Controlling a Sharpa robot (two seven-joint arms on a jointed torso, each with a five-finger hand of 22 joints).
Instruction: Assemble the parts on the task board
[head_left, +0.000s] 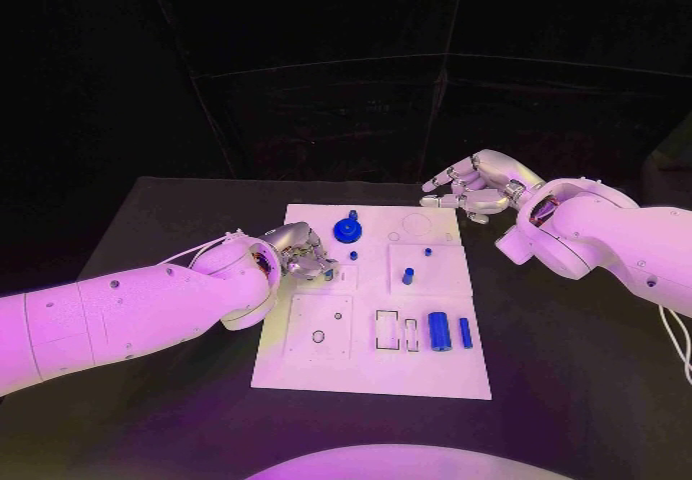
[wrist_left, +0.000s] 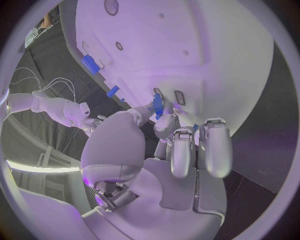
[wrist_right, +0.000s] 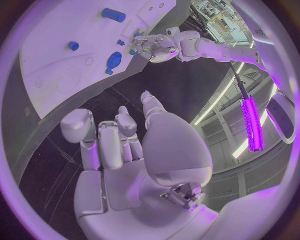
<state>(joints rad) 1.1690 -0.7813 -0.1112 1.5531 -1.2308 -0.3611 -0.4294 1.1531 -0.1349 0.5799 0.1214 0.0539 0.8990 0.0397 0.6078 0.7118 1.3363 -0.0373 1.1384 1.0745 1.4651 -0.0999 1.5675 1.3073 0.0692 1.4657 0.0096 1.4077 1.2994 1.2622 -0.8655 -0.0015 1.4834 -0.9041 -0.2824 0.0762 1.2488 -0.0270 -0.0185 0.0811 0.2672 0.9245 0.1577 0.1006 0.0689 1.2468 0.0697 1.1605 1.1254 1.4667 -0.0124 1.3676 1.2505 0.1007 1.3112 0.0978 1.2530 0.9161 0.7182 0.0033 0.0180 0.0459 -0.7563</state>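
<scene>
The white task board (head_left: 325, 375) lies mid-table. On it are a round blue knob (head_left: 348, 230), three small blue pegs (head_left: 353, 255) (head_left: 408, 275) and two blue cylinders (head_left: 438, 331) (head_left: 466, 332) lying side by side. My left hand (head_left: 299, 250) is at the board's left edge, level with the pegs. It pinches a small blue part (wrist_left: 157, 104) between thumb and fingertips, just above the board. My right hand (head_left: 476, 185) hovers off the board's far right corner, fingers apart and holding nothing.
Empty rectangular slots (head_left: 387, 330) lie beside the cylinders, and a square panel with small holes (head_left: 319, 326) sits at the board's near left. Black table (head_left: 577, 380) surrounds the board.
</scene>
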